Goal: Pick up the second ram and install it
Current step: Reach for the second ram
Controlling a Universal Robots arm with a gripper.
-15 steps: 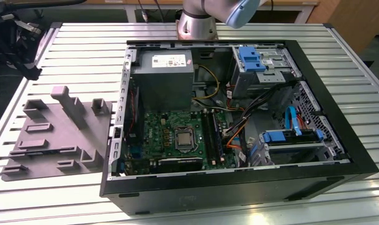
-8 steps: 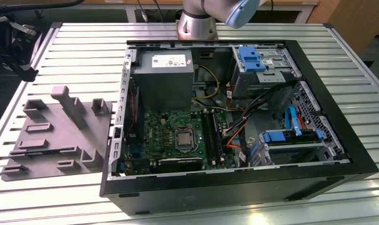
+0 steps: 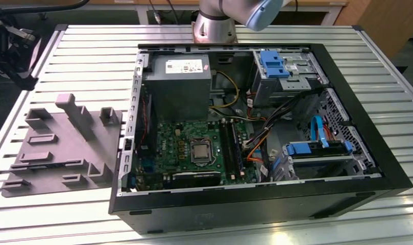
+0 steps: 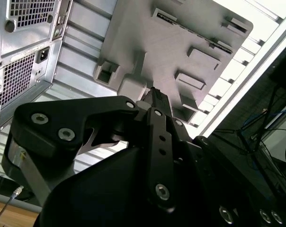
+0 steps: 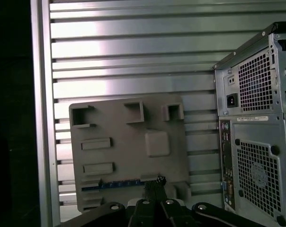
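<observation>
Second ram (image 5: 113,184), thin dark blue-flecked strip lying in grey tray (image 5: 129,156), tool (image 5: 156,182) clenched on nothing near its end

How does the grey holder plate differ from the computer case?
The grey holder plate is pale, low and flat, with small upright blocks; the computer case is black and much taller. The case lies open, crowded with boards and cables; the plate has plain shallow pockets. Both rest on the slatted table.
</observation>
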